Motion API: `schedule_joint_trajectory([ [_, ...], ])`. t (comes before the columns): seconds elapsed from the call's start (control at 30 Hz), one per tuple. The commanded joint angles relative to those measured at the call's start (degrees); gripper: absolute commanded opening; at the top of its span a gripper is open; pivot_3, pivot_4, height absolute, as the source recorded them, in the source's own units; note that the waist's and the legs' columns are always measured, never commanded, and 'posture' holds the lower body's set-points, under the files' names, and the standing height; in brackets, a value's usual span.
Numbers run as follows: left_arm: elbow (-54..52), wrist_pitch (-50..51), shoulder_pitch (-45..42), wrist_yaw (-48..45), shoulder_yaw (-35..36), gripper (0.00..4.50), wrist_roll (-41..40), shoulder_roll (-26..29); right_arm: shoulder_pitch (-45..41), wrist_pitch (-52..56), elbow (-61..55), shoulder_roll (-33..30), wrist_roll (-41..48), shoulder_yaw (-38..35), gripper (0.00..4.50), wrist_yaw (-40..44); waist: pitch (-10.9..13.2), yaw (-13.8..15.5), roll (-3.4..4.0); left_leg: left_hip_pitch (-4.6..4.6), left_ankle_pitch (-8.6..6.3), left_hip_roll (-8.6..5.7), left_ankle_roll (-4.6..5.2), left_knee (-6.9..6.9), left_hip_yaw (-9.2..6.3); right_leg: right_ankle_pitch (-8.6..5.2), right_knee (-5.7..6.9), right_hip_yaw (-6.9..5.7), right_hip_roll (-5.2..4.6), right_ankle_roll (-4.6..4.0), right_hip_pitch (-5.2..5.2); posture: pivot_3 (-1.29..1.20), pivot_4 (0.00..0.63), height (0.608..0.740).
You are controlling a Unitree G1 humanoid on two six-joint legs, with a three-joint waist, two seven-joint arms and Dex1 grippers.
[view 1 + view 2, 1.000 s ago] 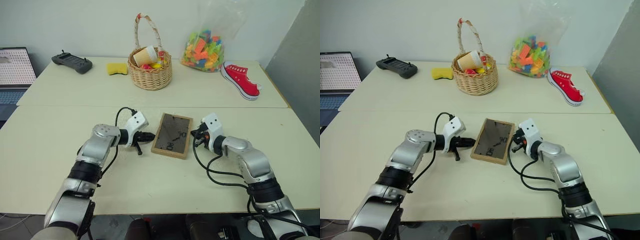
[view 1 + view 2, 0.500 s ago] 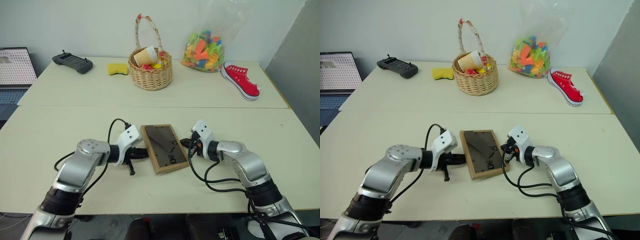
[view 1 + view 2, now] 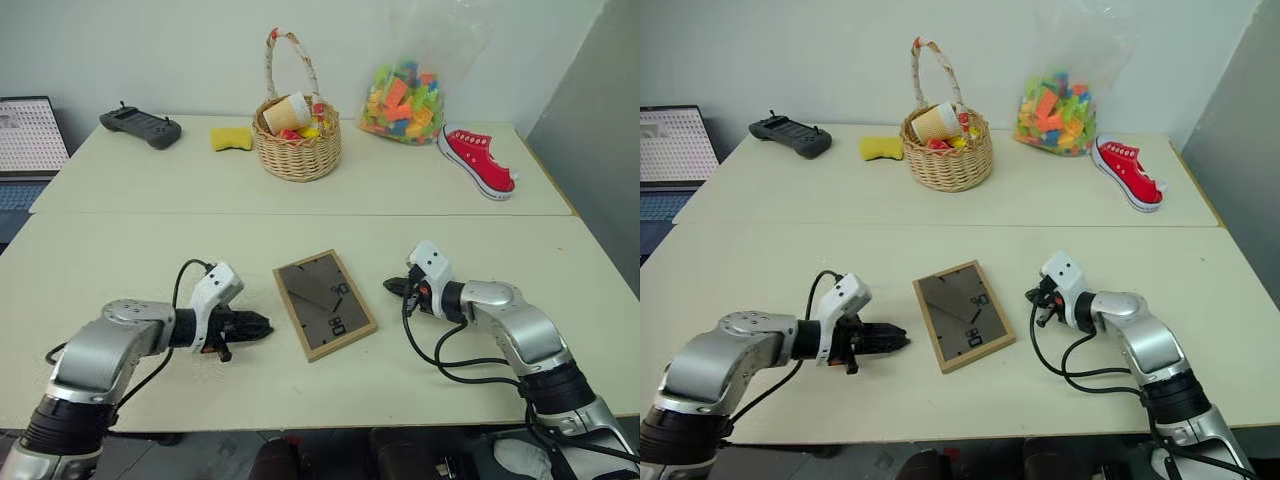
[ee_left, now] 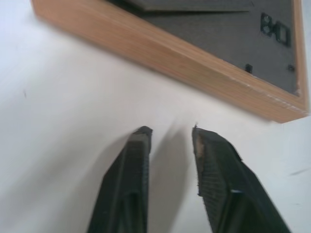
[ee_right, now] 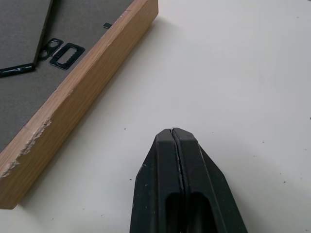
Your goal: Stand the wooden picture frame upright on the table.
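The wooden picture frame (image 3: 324, 304) lies flat, face down, on the near slab of the table (image 3: 120, 260), its dark back panel and folded easel stand up. My left gripper (image 3: 262, 327) sits low on the table just left of the frame, apart from it, its fingers (image 4: 138, 160) slightly parted with nothing between them; the frame's wooden edge (image 4: 160, 53) lies a short way ahead. My right gripper (image 3: 391, 285) rests to the frame's right, shut and empty, a small gap from the frame's edge (image 5: 82, 87).
On the far slab stand a wicker basket (image 3: 295, 145) with a cup and toys, a yellow sponge (image 3: 231, 138), a black controller (image 3: 140, 124), a bag of coloured blocks (image 3: 405, 100) and a red shoe (image 3: 480, 160). A laptop (image 3: 28, 140) sits at the far left.
The frame has turned on the table and lies slanted the other way. My left gripper pulled back toward me and leftward, off the frame, and its fingers parted. The right gripper drew slightly away.
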Motion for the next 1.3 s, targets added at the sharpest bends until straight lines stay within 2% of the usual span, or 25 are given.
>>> schedule_joint_trajectory([
  [0.03,-0.7,19.4,0.3,3.3,12.6,2.4,-14.0,-2.3,-1.8,-2.7,0.6,-0.2,-0.1,-0.5,0.0,1.9,0.0,0.0,-0.01,0.0,0.0,0.0,0.0,0.0,-0.01,0.0,0.02,-0.01,0.0,0.0,0.0,0.0,0.15,0.74],
  [0.13,3.9,21.4,1.9,9.7,15.6,2.97,-27.4,-2.3,-2.2,-3.7,1.6,0.4,-0.5,0.1,0.0,2.2,0.0,0.0,0.0,0.01,0.0,0.02,0.0,0.0,-0.1,0.0,0.04,-0.05,-0.02,-0.01,0.02,0.0,0.15,0.74],
  [0.2,3.3,21.4,3.9,14.8,16.2,3.35,-32.6,-3.9,-2.3,-3.9,1.7,1.3,-0.2,0.3,0.0,2.4,0.0,0.0,0.0,0.01,0.0,0.03,-0.01,0.0,-0.15,-0.01,0.03,-0.1,-0.08,-0.01,0.04,0.0,0.15,0.74],
  [0.37,2.9,21.4,6.6,31.5,20.3,4.32,-36.6,-14.0,-1.6,-3.4,1.1,3.5,-0.4,0.6,0.0,1.4,-0.1,0.2,0.08,0.01,0.01,0.03,-0.01,0.01,-0.17,0.0,0.02,-0.11,-0.25,-0.02,0.07,0.0,0.15,0.74],
  [0.43,3.5,21.4,6.4,36.5,21.6,4.48,-36.8,-17.6,-1.4,-3.2,0.8,4.4,-0.6,0.9,0.0,0.8,-0.1,0.3,0.1,0.04,0.01,0.03,-0.01,0.02,-0.18,0.0,0.05,-0.11,-0.26,-0.03,0.08,0.0,0.15,0.74],
  [0.57,4.5,21.0,5.1,43.0,22.6,4.48,-35.5,-23.0,-1.2,-2.8,0.6,6.3,-0.8,1.7,0.0,-0.1,-0.5,0.6,0.53,0.2,0.01,-0.08,-0.02,0.02,-0.19,0.0,0.04,-0.07,-0.25,-0.03,0.29,0.0,0.15,0.74],
  [0.63,5.4,20.6,4.4,44.1,21.1,4.48,-34.3,-24.7,-1.5,-2.8,0.6,7.7,-1.2,2.9,0.0,-0.5,-0.5,0.8,0.55,0.67,0.01,-0.13,-0.02,-0.03,-0.2,-0.01,-0.06,-0.02,-0.19,-0.03,0.8,0.0,0.15,0.74],
  [0.67,5.6,20.6,4.1,44.4,20.3,4.48,-34.0,-25.2,-1.6,-2.6,0.6,8.4,-1.1,3.3,0.0,-0.6,-0.6,0.9,0.57,0.91,0.0,-0.17,-0.01,-0.1,-0.18,-0.04,-0.15,0.01,-0.18,-0.04,1.05,0.0,0.15,0.74],
  [0.83,5.8,21.4,3.2,44.7,16.3,4.48,-35.2,-27.7,-1.7,-0.7,-1.4,10.7,-0.9,4.3,0.0,-1.5,-0.9,1.2,0.93,0.93,0.0,-0.32,-0.01,-0.1,-0.19,-0.08,-0.14,-0.03,-0.19,0.02,1.08,0.0,0.15,0.74],
  [0.97,4.9,21.4,2.7,44.9,16.1,4.48,-37.2,-28.4,-1.1,0.9,-2.6,11.0,-0.5,3.2,0.0,-2.3,-0.9,1.5,0.96,0.92,0.0,-0.42,-0.01,-0.1,-0.2,-0.1,-0.14,-0.01,-0.27,0.07,1.08,0.0,0.15,0.74],
  [1.07,4.4,21.4,2.8,44.4,15.6,4.08,-38.2,-27.5,-0.7,1.7,-3.2,10.9,-0.3,2.5,0.0,-2.6,-0.9,1.5,0.95,0.89,-0.01,-0.65,0.0,-0.12,-0.28,-0.19,-0.13,-0.01,-0.48,0.2,1.07,0.0,0.15,0.74],
  [1.3,4.2,20.6,2.2,45.6,16.4,2.62,-38.2,-27.6,-0.3,2.5,-3.3,10.9,-0.3,1.4,0.0,-3.3,-0.9,1.4,0.91,0.8,-0.01,-0.88,0.01,-0.15,-0.3,-0.25,-0.18,0.02,-0.71,0.31,1.01,0.0,0.15,0.74],
])
